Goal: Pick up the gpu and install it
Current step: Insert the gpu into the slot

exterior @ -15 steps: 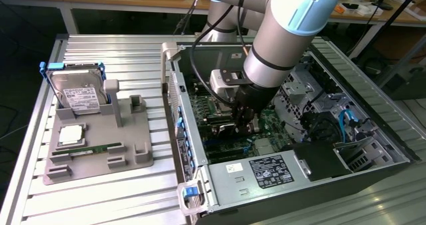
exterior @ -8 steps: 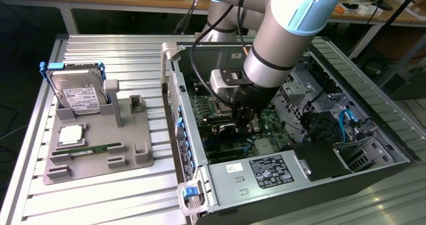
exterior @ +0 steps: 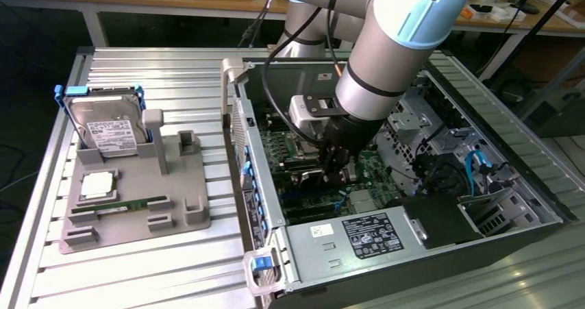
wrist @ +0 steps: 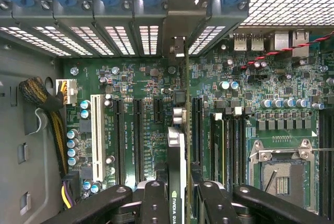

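Inside the open case [exterior: 512,179], hand [wrist: 177,192] upright, clamping gpu [wrist: 177,145].

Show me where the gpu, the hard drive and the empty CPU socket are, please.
gpu [wrist: 177,169]: wrist view, on its upper edge between the fingers.
hard drive [exterior: 109,127]: exterior view, on its white label.
CPU socket [wrist: 282,179]: wrist view, on its open middle.

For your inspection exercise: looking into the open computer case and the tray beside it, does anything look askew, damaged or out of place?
Nothing stands out. The tool holds the gpu edge-on above the motherboard inside the case. On the grey tray the hard drive stands upright in its holder.
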